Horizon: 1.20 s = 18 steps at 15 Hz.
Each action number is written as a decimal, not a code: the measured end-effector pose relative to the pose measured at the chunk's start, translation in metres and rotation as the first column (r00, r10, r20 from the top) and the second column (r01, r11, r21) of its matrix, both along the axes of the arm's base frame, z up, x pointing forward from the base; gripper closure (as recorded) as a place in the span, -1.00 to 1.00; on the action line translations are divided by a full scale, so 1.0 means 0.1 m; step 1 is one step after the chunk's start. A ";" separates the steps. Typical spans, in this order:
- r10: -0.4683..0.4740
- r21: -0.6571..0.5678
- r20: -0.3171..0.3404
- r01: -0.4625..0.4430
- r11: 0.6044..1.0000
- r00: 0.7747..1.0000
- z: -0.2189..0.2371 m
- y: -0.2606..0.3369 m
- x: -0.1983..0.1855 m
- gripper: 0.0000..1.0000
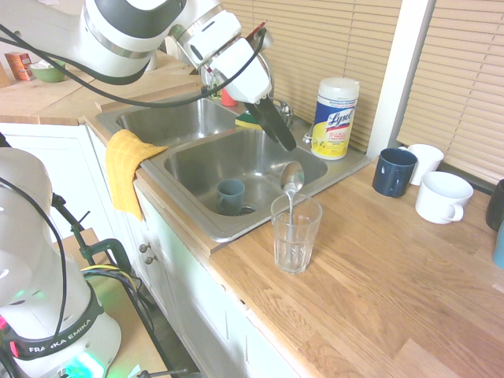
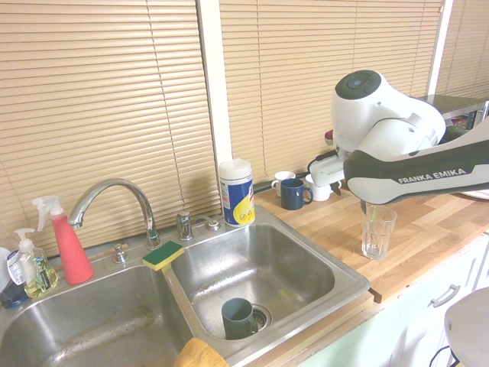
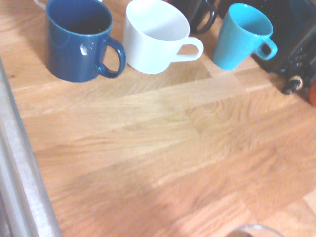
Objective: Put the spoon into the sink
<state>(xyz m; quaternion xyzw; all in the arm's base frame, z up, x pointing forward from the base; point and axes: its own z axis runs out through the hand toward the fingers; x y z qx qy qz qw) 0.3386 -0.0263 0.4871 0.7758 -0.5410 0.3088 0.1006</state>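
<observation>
The spoon (image 1: 292, 179) is standing in a clear glass (image 1: 296, 240), bowl up, out on the wooden counter (image 1: 394, 291), near the sink (image 1: 224, 173) and toward the counter's front edge. Above it I see the claw (image 1: 287, 145), open and holding nothing. A grey-blue mug (image 1: 231, 197) sits in the nearer basin, a yellow cloth (image 1: 130, 169) drapes over the counter's front edge, and mugs (image 3: 79, 42) stand toward the back edge.

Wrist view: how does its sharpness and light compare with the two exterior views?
Wrist view: soft and slightly blurred, glint on the blue mug; first exterior view: pale, washed out, green-blue glow at the arm's base; second exterior view: bright streaky reflections in the sink.
</observation>
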 end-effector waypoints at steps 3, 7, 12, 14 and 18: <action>-0.015 0.042 -0.020 0.016 0.999 1.000 -0.03 -0.07 -0.01 -1.00; -0.009 0.097 -0.044 0.014 0.995 0.999 -0.11 -0.19 -0.01 1.00; 0.006 0.118 -0.083 0.004 0.993 0.997 -0.34 -0.41 0.09 1.00; 0.015 0.115 -0.082 -0.005 0.993 0.997 -0.38 -0.43 0.11 1.00; 0.022 0.114 -0.080 -0.012 0.993 0.997 -0.41 -0.45 0.12 1.00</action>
